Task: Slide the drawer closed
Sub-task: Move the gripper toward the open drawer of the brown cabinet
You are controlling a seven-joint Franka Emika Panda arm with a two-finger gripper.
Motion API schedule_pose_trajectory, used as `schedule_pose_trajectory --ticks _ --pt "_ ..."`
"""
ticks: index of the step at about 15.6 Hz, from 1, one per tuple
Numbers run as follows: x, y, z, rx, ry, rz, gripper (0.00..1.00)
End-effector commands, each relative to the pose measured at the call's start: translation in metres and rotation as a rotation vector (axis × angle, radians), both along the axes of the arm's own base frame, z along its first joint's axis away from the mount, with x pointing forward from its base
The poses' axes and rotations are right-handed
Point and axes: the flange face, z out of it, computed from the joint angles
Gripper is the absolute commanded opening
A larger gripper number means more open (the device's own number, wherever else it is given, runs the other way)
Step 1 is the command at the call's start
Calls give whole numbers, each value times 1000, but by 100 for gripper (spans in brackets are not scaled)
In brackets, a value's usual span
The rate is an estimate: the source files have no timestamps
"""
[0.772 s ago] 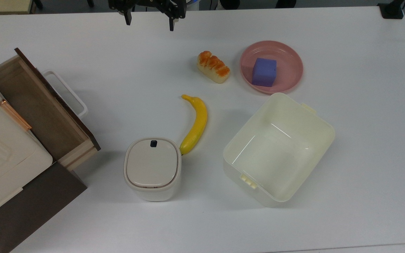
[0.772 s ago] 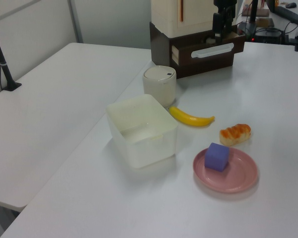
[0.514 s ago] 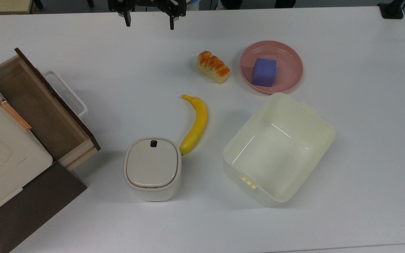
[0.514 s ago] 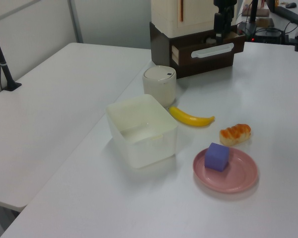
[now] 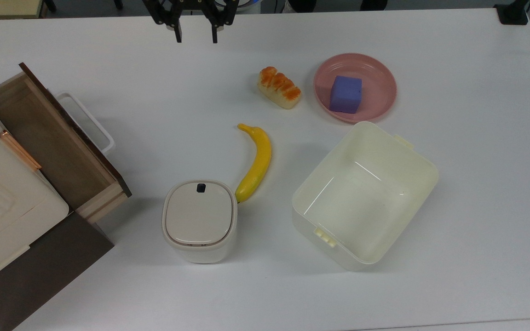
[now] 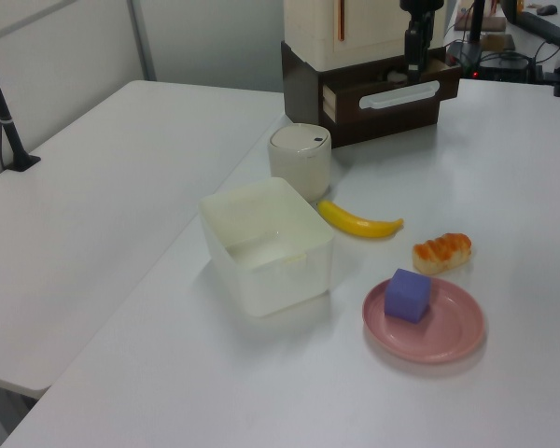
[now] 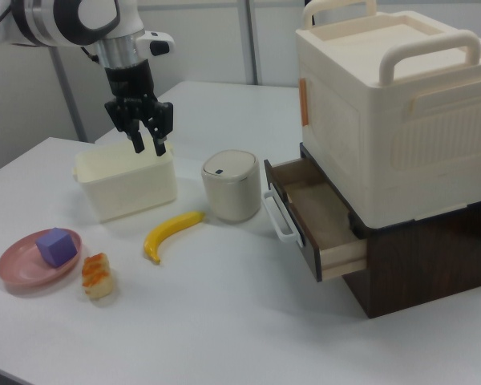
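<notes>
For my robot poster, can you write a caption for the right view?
Open gripper hangs above the table, far from the pulled-out drawer with its white handle.

Drawer [image 5: 58, 142], open: 1
White loop handle [image 5: 88, 122]: 1
Cream plastic tub [image 5: 366, 193]: 1
Small white lidded bin [image 5: 199, 219]: 1
Banana [image 5: 256, 162]: 1
Bread roll [image 5: 279, 87]: 1
Pink plate [image 5: 375, 76]: 1
Purple cube [image 5: 346, 94]: 1
Cream handled box atop cabinet [image 7: 393, 104]: 1
Gripper [image 5: 196, 37]: 1, fingers [image 5: 178, 34]: 2
White surface [image 5: 476, 161]: 1
</notes>
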Motion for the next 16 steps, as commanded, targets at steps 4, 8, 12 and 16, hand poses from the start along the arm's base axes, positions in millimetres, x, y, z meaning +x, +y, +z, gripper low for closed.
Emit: schedule_pose_trajectory --ticks 4,8,12,16 --pt "2 2 -6 25 -7 24 0" --pt "3 2 -12 28 4 12 0" --pt "5 -4 -19 53 -8 -14 0" --pt "7 -5 -48 54 -1 -117 0"
